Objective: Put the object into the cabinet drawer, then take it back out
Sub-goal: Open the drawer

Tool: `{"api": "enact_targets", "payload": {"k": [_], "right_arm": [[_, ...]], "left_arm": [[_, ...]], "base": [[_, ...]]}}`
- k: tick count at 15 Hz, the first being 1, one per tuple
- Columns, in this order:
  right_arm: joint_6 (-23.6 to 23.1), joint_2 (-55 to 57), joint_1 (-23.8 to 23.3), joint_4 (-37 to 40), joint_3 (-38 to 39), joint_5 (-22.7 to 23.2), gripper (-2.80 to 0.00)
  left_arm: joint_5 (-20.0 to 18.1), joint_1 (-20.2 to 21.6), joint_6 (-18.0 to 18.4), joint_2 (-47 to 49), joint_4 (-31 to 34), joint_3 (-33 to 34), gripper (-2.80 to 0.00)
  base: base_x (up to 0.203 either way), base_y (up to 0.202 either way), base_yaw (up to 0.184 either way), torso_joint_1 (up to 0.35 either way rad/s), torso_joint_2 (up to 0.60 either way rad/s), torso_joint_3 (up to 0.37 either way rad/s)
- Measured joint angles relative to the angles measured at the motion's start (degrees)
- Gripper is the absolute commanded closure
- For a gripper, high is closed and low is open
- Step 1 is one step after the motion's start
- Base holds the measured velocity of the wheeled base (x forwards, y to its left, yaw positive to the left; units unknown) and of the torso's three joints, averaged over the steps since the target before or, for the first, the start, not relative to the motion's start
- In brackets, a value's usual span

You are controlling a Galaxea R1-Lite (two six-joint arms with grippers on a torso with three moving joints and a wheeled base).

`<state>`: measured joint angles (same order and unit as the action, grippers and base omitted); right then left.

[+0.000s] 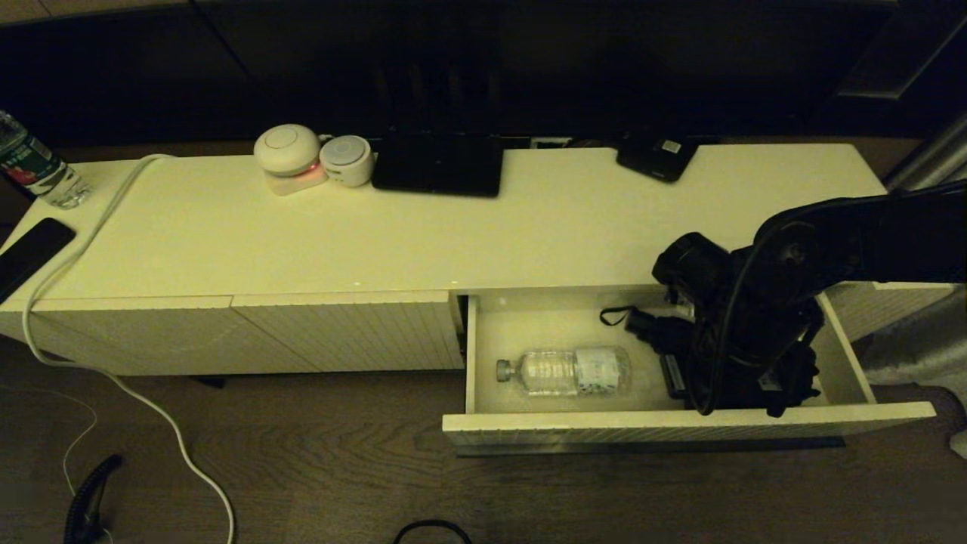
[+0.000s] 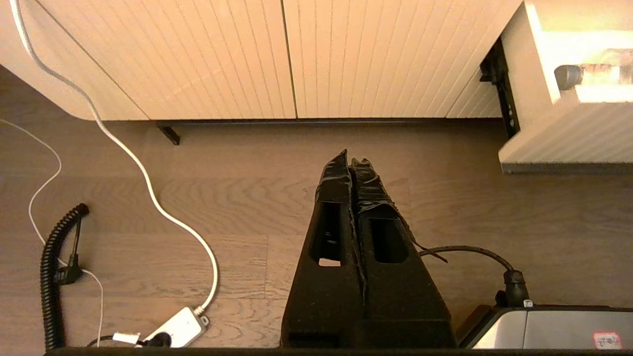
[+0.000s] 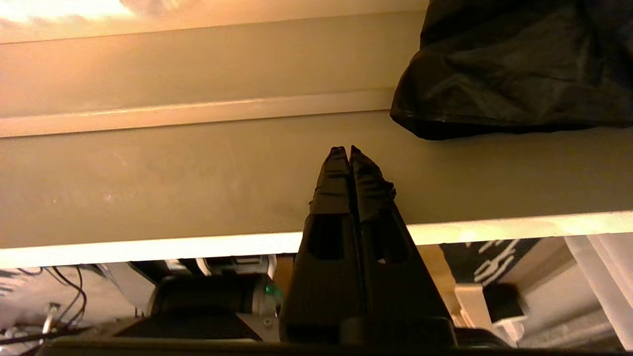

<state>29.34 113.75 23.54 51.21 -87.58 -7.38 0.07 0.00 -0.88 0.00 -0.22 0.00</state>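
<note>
- Head view: the cabinet drawer (image 1: 684, 425) is seen pulled out at the right end of a long cream cabinet (image 1: 423, 227), with its ribbed front facing the wooden floor (image 1: 317, 468).
- A clear plastic water bottle (image 1: 566, 371) is laid on its side on the drawer's floor, toward the drawer's left half, with its grey cap pointing left.
- The right arm is reached down into the right half of the drawer, and the right gripper (image 3: 350, 151) is seen in the right wrist view with its two black fingers pressed together and nothing held between them.
- In that view the tips are placed against the drawer's plain inner surface, near a black crumpled item (image 3: 519, 69) whose identity cannot be told.
- The bottle is not touched by the gripper; it is set apart to the gripper's left.
- The left gripper (image 2: 352, 158) is shown in the left wrist view hanging over the floor in front of the closed ribbed panels (image 2: 277, 54), its fingers closed together and empty.
- A white cable (image 1: 98, 332) is draped from the cabinet top down to the floor on the left.
- On the cabinet top, two round white devices (image 1: 313, 159) and a second bottle (image 1: 34, 162) are placed along the back and left edges.
</note>
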Motion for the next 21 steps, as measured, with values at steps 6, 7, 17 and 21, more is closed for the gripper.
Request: {"api": "enact_targets", "payload": {"k": [6, 7, 17, 21], "right_arm": [[0.02, -1.5, 0.98, 0.27, 5.34, 0.6, 0.0], [0.06, -1.89, 1.25, 0.24, 6.37, 0.57, 0.0], [-0.07, -5.35, 2.42, 0.95, 9.55, 1.2, 0.0], [-0.13, -10.55, 1.76, -1.56, 7.67, -2.62, 0.0]], "left_arm": [[-0.02, 0.0, 0.02, 0.0, -0.02, 0.0, 0.0], [0.0, 0.0, 0.02, 0.0, -0.02, 0.0, 0.0], [0.0, 0.0, 0.02, 0.0, -0.02, 0.0, 0.0], [0.02, 0.0, 0.02, 0.0, 0.03, 0.0, 0.0]], "base": [[0.0, 0.0, 0.0, 0.0, 0.0, 0.0], [0.0, 0.0, 0.0, 0.0, 0.0, 0.0], [0.0, 0.0, 0.0, 0.0, 0.0, 0.0], [0.0, 0.0, 0.0, 0.0, 0.0, 0.0]]}}
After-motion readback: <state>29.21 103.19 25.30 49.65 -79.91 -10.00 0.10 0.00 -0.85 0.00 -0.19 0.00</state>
